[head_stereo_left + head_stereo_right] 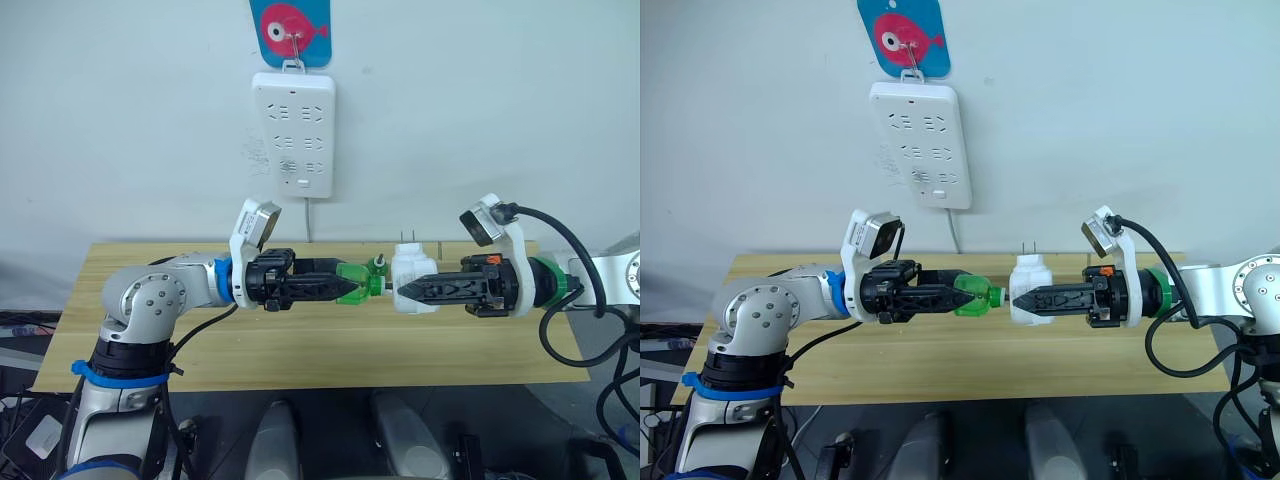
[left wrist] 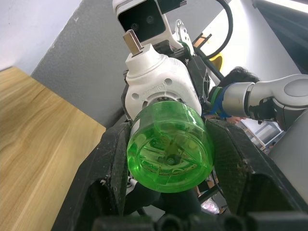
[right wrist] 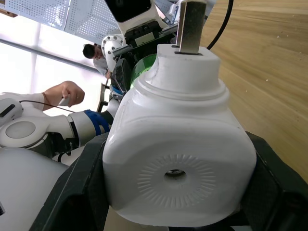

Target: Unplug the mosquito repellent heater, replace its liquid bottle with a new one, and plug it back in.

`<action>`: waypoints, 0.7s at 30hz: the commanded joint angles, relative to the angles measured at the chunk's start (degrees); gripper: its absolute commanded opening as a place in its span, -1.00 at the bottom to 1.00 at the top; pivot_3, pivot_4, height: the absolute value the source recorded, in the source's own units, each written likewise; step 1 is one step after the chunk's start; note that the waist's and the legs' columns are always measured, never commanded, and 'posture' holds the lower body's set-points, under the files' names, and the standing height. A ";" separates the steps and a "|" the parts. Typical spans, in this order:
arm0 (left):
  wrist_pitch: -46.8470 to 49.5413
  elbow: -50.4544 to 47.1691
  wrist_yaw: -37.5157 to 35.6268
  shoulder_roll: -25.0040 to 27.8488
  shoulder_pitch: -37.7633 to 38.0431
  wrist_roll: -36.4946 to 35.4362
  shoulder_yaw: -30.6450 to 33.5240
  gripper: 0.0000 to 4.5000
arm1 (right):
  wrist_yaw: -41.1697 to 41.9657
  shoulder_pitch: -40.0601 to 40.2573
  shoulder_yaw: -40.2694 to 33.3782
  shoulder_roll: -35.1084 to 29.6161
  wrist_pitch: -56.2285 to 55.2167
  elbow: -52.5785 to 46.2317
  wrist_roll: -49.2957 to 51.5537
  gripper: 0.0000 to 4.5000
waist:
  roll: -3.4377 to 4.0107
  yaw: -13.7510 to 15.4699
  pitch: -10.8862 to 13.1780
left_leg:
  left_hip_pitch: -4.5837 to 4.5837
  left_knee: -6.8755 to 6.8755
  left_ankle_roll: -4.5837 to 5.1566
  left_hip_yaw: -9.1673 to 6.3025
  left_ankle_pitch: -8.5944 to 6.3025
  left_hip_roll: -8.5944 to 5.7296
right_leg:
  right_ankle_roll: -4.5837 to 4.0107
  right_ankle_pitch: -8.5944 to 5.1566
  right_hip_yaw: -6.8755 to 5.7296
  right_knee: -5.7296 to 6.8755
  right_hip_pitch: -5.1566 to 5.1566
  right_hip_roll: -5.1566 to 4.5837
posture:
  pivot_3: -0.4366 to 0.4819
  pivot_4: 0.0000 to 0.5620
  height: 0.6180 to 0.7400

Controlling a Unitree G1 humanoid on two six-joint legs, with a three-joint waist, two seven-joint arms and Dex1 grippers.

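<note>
So the heater (image 1: 413,279) is unplugged and held up in the air over the table (image 1: 300,340), well in front of its far edge, clamped sideways in the right gripper (image 1: 402,291) with its prongs pointing up. A green bottle (image 1: 358,282) is gripped by the left gripper (image 1: 352,288), neck end just short of the heater's side. The power strip (image 1: 292,133) is hung on the wall behind, nothing plugged into it.
</note>
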 commanded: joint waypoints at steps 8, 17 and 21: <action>-6.52 -6.14 -2.02 -0.41 1.48 2.99 -4.03 0.00 | 1.80 -1.91 -0.29 0.77 0.49 -0.08 2.09 0.36 | 0.00 0.03 0.00 | 0.00 0.00 0.00 0.00 0.00 -0.01 | 0.00 0.00 0.01 -0.02 0.00 -0.01 | -0.42 -0.14 0.82; -7.16 -6.75 -0.34 -0.77 1.35 1.73 -3.42 0.00 | 1.28 -1.60 -0.07 1.00 -0.03 -0.05 2.09 0.36 | 0.00 0.03 0.00 | -0.02 0.00 0.01 0.00 0.00 -0.01 | 0.00 0.00 0.00 -0.02 -0.01 0.00 | -0.42 -0.14 0.82; -11.14 -7.85 -0.11 -1.70 1.52 5.12 -5.10 0.00 | 0.97 -1.49 0.15 2.14 -0.40 0.05 2.09 0.36 | 0.00 0.04 0.00 | -0.02 0.00 0.01 0.00 -0.01 0.00 | 0.00 0.00 0.00 -0.02 -0.01 0.00 | -0.41 -0.14 0.82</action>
